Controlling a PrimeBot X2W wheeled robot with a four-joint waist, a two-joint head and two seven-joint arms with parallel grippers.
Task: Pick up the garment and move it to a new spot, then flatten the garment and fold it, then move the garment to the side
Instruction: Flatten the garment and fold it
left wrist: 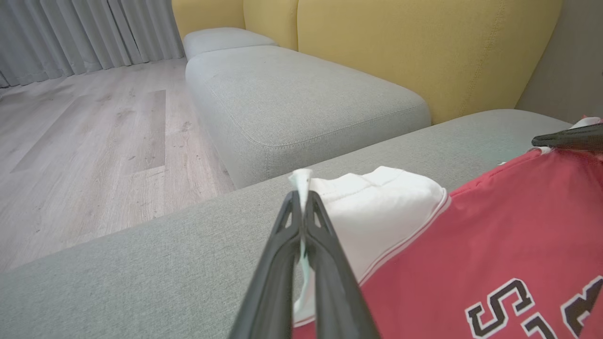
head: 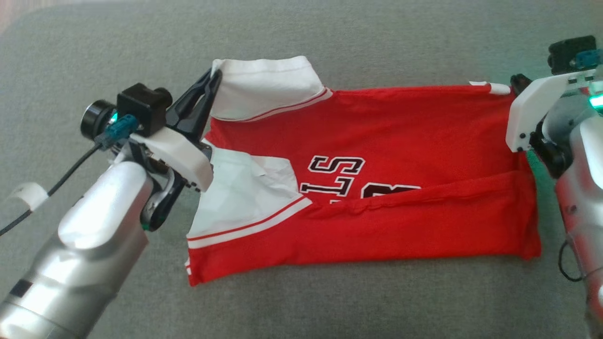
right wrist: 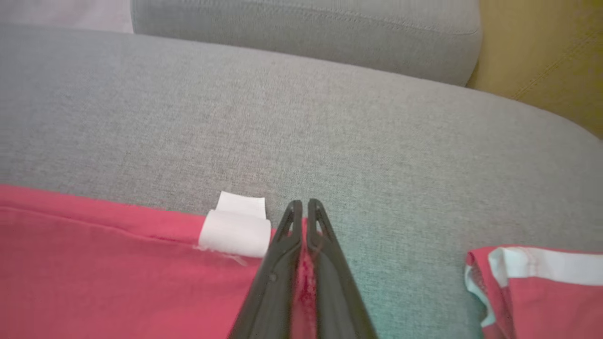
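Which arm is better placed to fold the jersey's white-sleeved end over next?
Left, probably: the left gripper is shut on the far white sleeve there, while the right gripper clamps the red edge beside the white tag at the opposite end.

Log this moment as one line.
phase: fold grasp | left gripper: shut on jersey, white sleeve | right gripper: shut on jersey, red edge | jersey: partly folded on grey cushion

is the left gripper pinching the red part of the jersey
No, the left gripper is shut on the edge of the white sleeve of the jersey, not on its red body.
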